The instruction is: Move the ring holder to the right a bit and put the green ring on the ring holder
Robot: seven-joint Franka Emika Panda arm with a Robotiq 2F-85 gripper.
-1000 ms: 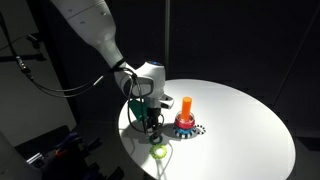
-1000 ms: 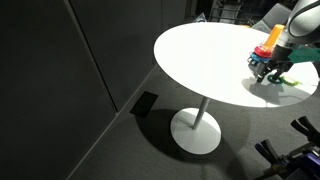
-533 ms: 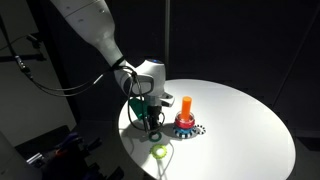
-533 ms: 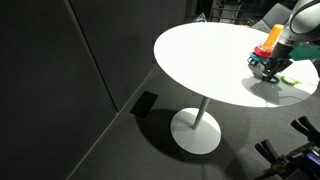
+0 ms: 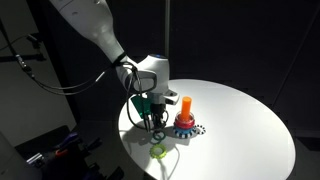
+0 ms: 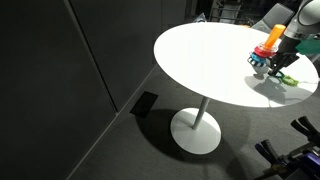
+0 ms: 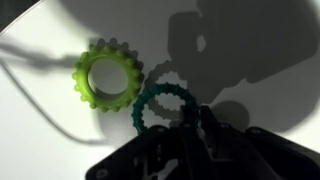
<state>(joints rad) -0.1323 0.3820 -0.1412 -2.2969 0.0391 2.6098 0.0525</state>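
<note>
Just beside the ring holder (image 5: 185,118), we are pinching the green ring (image 7: 158,90) by its edge in the gripper (image 7: 190,122). We are trying to hold it flat, low over the table.

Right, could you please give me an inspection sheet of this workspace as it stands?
Surface: round white pedestal table.
Job's things: ring holder upright on the table; green ring pinched at its edge.
Clutter: lime ring flat on the table.
Grippers: gripper beside the holder, fingers shut on the green ring.
Cables: black cable slung beside the arm.
Surroundings: dark walls, grey floor.
</note>
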